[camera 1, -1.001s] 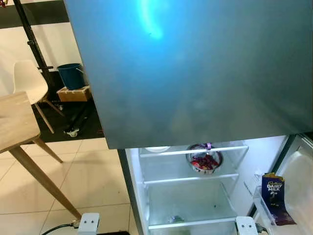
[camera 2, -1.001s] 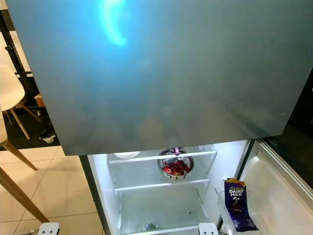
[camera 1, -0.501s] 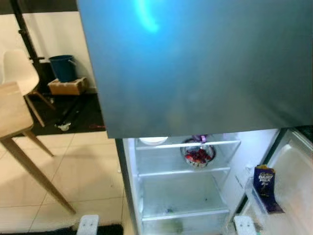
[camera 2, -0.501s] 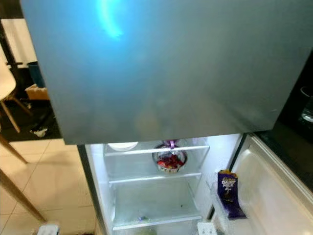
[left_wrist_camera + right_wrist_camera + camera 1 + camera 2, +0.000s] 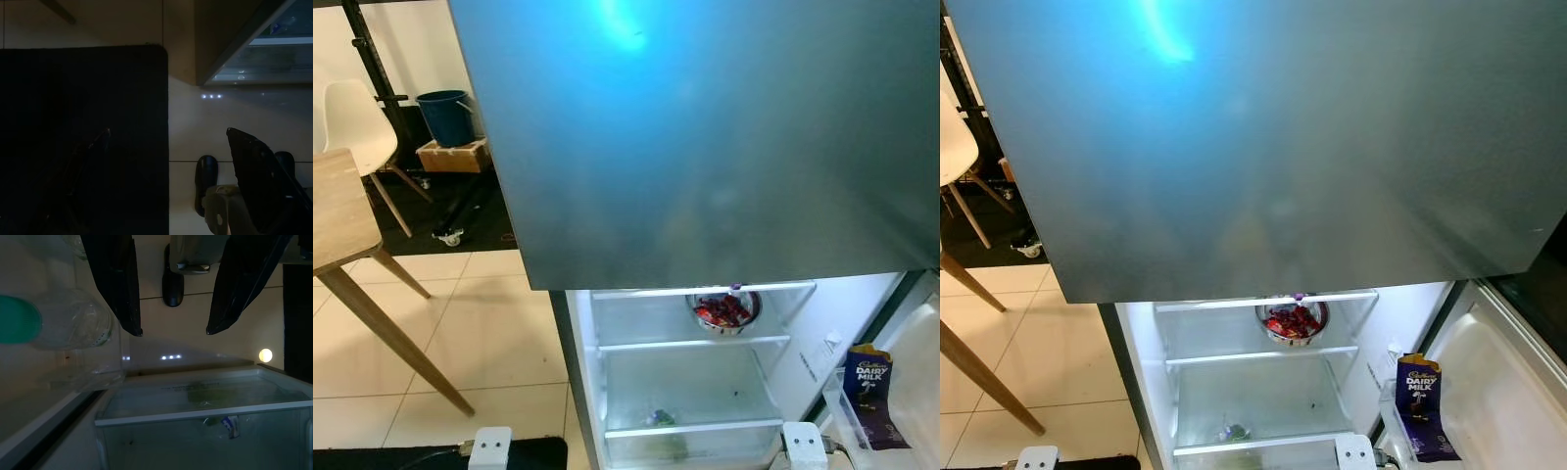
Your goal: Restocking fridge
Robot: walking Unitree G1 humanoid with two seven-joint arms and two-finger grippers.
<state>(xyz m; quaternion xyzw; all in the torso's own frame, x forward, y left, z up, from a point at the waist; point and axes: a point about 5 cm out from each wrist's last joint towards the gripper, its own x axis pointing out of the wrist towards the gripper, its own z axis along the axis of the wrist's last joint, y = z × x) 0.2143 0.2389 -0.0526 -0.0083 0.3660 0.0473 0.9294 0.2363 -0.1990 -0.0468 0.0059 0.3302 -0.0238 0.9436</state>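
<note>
Left eye view: a two-door fridge [image 5: 705, 147] is seen from above, its grey upper door shut and lit by a bluish reflection, while the lower compartment below it stands open and lit. On the upper glass shelf [image 5: 695, 343] of that compartment a steel bowl [image 5: 725, 310] of red fruit is set toward the right. Something small and greenish is seen through the lower shelf, too small to identify. In the bin of the open lower door [image 5: 911, 392], at the right, a purple Dairy Milk chocolate pack [image 5: 871, 387] is stood upright. To the left, a wooden table [image 5: 347, 220] and a white chair [image 5: 352, 127] are placed, with a blue bucket [image 5: 445, 116] on a small box behind them.

Right eye view: the same scene is shown.

Left wrist view: the picture is very dark. The left gripper [image 5: 166, 142] is hung over a black mat [image 5: 83, 137] and pale floor, its two fingers spread apart with nothing between them.

Right wrist view: the right gripper [image 5: 173, 330] is held near the fridge's lower compartment, its fingers parted and empty. A clear bottle with a green cap [image 5: 54, 323] is seen in the door bin beside it.
</note>
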